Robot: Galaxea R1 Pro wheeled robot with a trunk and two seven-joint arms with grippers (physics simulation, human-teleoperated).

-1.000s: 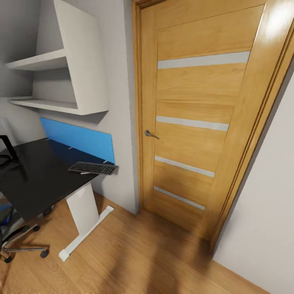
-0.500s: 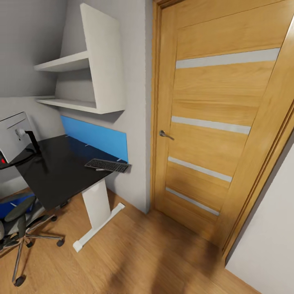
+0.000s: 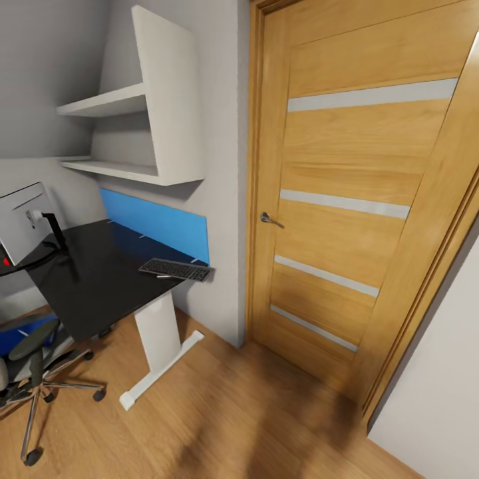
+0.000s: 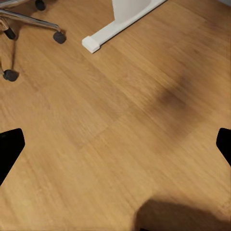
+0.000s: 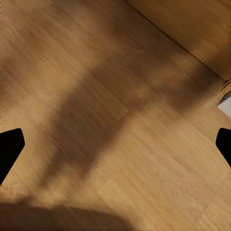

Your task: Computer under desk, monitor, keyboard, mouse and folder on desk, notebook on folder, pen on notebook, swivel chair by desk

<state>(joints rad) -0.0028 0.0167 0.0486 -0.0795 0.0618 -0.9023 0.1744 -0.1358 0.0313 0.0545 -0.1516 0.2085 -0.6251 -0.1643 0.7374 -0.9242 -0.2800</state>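
The desk (image 3: pixel 86 286), with a glossy black top, a blue back panel and white legs, stands at the left of the head view. The keyboard (image 3: pixel 176 269) lies at its right end, partly overhanging the edge, and a thin pale stick (image 3: pixel 161 276) that looks like the pen lies along its near side. The monitor (image 3: pixel 23 223) stands on the desk at the picture's left edge, grey back toward me. The swivel chair (image 3: pixel 36 372) is at the lower left beside the desk. My left gripper (image 4: pixel 115 147) and right gripper (image 5: pixel 115 147) are both open over bare wood floor.
A closed oak door (image 3: pixel 346 199) with a lever handle (image 3: pixel 268 219) faces me. White wall shelves (image 3: pixel 133 113) hang above the desk. The desk's white foot (image 4: pixel 120 19) and the chair's casters (image 4: pixel 59 37) are on the floor ahead of my left gripper. The blue folder lies on the chair's seat.
The camera has turned left since a second ago, bringing the monitor and more of the chair into view. Over the last half second the view has barely shifted.
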